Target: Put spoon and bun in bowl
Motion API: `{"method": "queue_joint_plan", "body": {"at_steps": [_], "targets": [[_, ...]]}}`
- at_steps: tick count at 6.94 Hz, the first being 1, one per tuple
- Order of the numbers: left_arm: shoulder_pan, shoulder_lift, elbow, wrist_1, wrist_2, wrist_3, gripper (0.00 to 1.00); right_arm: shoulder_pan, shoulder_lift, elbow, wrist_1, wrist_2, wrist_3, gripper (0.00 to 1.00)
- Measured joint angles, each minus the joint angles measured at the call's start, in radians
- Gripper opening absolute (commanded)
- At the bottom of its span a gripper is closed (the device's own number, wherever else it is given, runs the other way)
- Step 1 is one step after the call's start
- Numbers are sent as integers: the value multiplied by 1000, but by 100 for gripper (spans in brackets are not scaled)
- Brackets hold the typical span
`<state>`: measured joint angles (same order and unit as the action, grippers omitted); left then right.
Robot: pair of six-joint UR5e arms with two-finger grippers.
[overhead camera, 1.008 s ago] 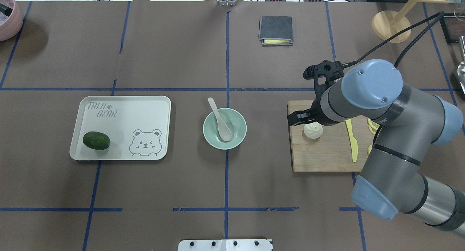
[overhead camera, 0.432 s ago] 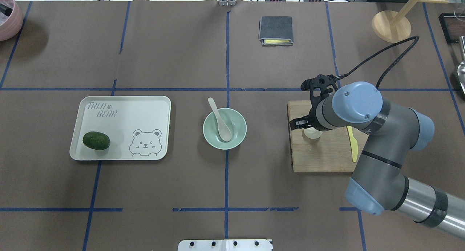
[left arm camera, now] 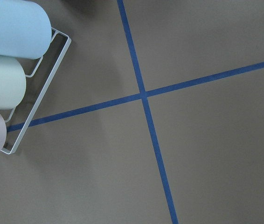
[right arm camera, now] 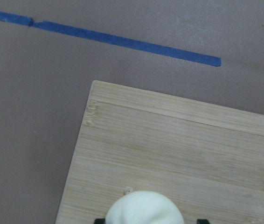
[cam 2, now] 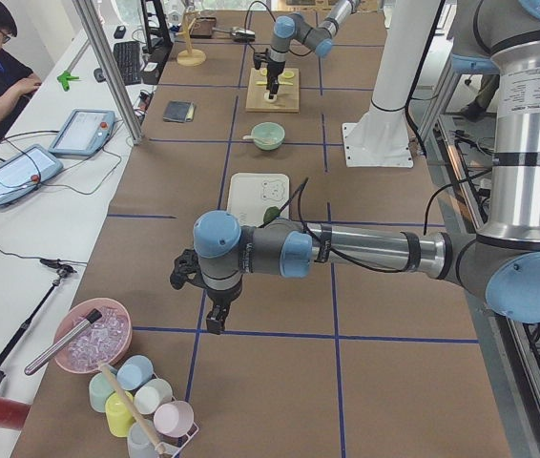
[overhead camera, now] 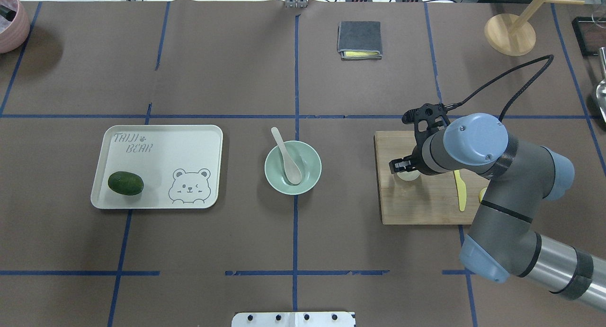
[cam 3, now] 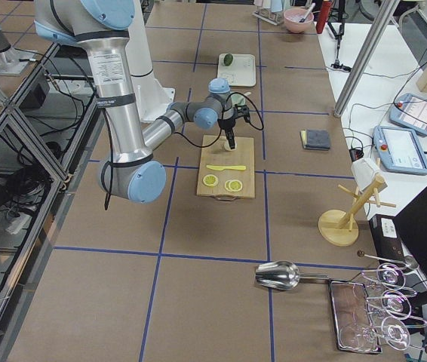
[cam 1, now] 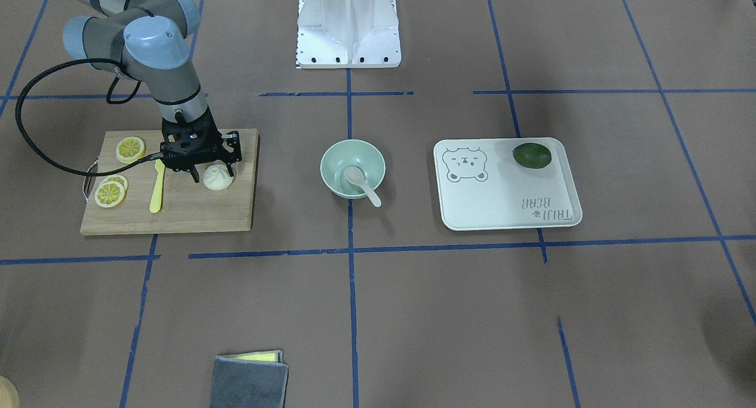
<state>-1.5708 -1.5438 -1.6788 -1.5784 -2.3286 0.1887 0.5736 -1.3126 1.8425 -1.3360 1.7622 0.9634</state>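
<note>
The white pleated bun (cam 1: 218,182) lies on a wooden cutting board (cam 1: 195,210) on the robot's right. My right gripper (cam 1: 212,173) is open and low over the board, one finger on each side of the bun. The right wrist view shows the bun (right arm camera: 145,209) between two black fingertips (right arm camera: 100,220). In the overhead view the wrist hides most of the bun (overhead camera: 409,176). The off-white spoon (overhead camera: 289,159) rests in the mint-green bowl (overhead camera: 313,173) at the table's middle, handle over the rim. My left gripper (cam 2: 215,320) hangs over bare table far to the left; it is open.
A yellow knife (overhead camera: 459,190) and lemon slices (cam 1: 112,192) share the board. A white bear-print tray (overhead camera: 189,142) holds a dark green fruit (overhead camera: 125,183). A folded grey cloth (overhead camera: 359,39) and a wooden stand (overhead camera: 510,33) sit at the far side. Cups in a wire rack (left arm camera: 10,79) lie near the left gripper.
My right arm has come down and shifted over the bun, so the wrist now covers most of it in the overhead view. The spoon, bowl and tray have not moved.
</note>
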Motion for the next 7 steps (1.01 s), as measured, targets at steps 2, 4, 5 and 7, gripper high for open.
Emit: {"method": "queue_joint_plan", "body": {"at_steps": [2, 4, 5, 7], "targets": [[0, -1, 0, 0, 0, 0, 100, 0, -3, 5, 0, 1, 2, 0], [0, -1, 1, 0, 0, 0, 100, 0, -3, 10, 0, 1, 5, 0], [0, -1, 1, 0, 0, 0, 100, 0, -1, 12, -1, 0, 9, 0], [0, -1, 0, 0, 0, 0, 100, -6, 32, 25, -34, -2, 44, 0]]}}
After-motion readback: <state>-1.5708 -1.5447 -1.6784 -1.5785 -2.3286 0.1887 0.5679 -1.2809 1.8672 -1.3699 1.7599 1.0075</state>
